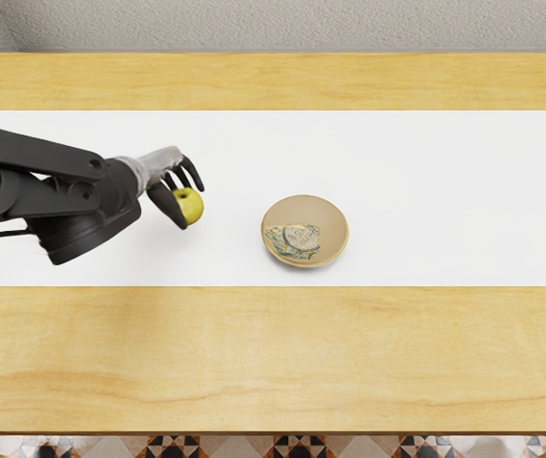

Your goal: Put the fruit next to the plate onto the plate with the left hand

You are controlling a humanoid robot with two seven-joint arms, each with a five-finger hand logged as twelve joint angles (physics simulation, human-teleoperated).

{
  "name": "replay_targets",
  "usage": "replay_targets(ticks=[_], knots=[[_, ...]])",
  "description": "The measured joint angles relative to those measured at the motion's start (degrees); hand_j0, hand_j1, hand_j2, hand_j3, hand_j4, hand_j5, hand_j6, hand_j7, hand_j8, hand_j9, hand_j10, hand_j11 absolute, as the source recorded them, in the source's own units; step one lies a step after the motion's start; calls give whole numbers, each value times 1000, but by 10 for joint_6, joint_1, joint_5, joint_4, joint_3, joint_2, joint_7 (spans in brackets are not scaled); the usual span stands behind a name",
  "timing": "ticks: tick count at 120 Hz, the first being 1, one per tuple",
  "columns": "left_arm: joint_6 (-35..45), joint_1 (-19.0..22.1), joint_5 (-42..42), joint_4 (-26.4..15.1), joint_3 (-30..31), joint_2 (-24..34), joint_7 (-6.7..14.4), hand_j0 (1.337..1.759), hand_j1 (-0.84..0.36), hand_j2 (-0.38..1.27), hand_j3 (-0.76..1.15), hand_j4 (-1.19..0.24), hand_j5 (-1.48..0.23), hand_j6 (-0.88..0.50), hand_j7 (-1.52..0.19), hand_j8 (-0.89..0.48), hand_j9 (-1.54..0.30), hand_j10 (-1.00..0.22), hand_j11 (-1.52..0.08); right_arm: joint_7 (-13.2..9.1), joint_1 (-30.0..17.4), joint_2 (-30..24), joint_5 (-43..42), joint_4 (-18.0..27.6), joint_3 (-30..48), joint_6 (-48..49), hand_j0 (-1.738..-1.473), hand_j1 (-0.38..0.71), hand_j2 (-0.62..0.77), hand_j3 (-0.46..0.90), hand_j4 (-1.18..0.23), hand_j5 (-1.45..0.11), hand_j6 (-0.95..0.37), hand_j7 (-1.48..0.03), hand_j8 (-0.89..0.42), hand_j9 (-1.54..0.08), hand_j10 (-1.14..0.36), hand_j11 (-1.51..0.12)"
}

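Left of the plate (330, 216), and well apart from it, is the fruit (192, 203) — small, round and yellow-green, with a darker dimple at its top. It sits inside the grip of the left hand (171, 187). The dark fingers (193, 176) arch over its upper side and the thumb (173, 212) presses against its lower left side, so the hand is clamped on the fruit. This view does not show whether the fruit rests on the cloth or is lifted off it. It is not on the plate.

A grey wrist leads back from the hand into a thick black arm (44, 191), which comes in from the picture's left edge and lies across the left part of the runner (426, 162).

The plate is a shallow round dish, tan with a golden rim, lying just right of the runner's middle. A greenish and dark pattern covers the lower left of its inside; it is too small to read as letters or a mark.

The runner is a plain white band crossing the table (273, 353) from edge to edge. The table is light wood with visible grain — a narrow strip behind the runner, a wide one in front. Past the far edge lies a grey speckled surface (273, 24). Below the near edge shows a sliver of tiled floor (297, 447) in dark, rust and pale shapes.
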Motion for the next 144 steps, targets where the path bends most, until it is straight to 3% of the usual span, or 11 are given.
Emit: replay_targets(ticks=[144], knots=[[4,6,-9,49,-25,-105,0,1658,-300,291,0,-587,-772,-475,-762,-498,-770,-589,-770,0,0,0,0,0,0,0,-1658,-349,0,0,0,0,0,0,0,0,0,0]])
